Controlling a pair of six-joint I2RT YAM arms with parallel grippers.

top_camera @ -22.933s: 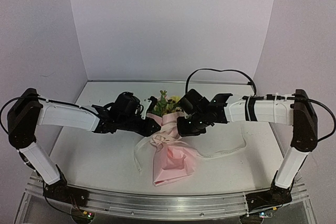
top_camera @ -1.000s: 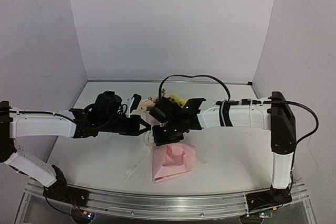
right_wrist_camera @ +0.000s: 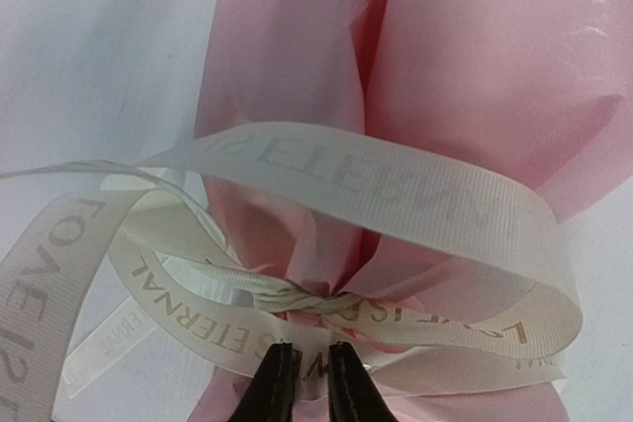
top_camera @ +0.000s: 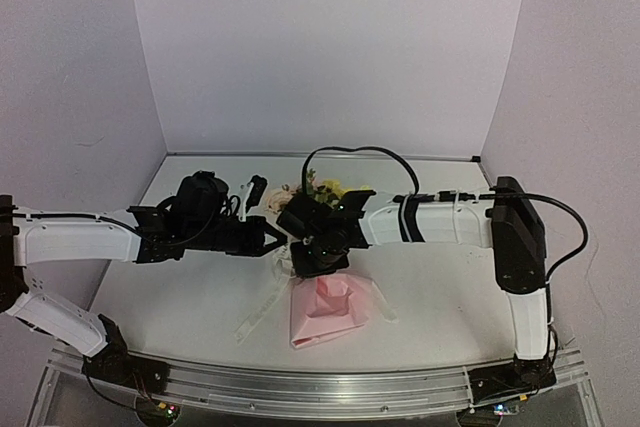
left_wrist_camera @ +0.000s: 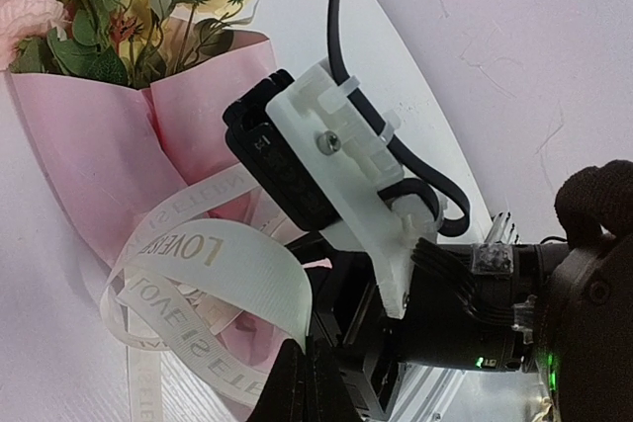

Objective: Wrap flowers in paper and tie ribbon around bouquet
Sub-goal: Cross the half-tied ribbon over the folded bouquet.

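The bouquet lies mid-table: pink paper cone, with the flowers at its far end. A cream lettered ribbon circles the pinched middle, twisted into a knot, and a tail trails toward the front left. My left gripper is shut on a ribbon loop just left of the waist. My right gripper points down at the knot, its jaws a narrow gap apart with a ribbon band showing across that gap. Pink and yellow flowers stick out of the paper.
Both wrists crowd together over the bouquet's waist; the right arm's camera mount fills the left wrist view. A black cable arches above the flowers. White table, metal rail at the near edge, walls on three sides.
The right gripper's jaws have drawn much closer together over the ribbon, and that arm has edged slightly left. The left gripper keeps its hold in the same spot.
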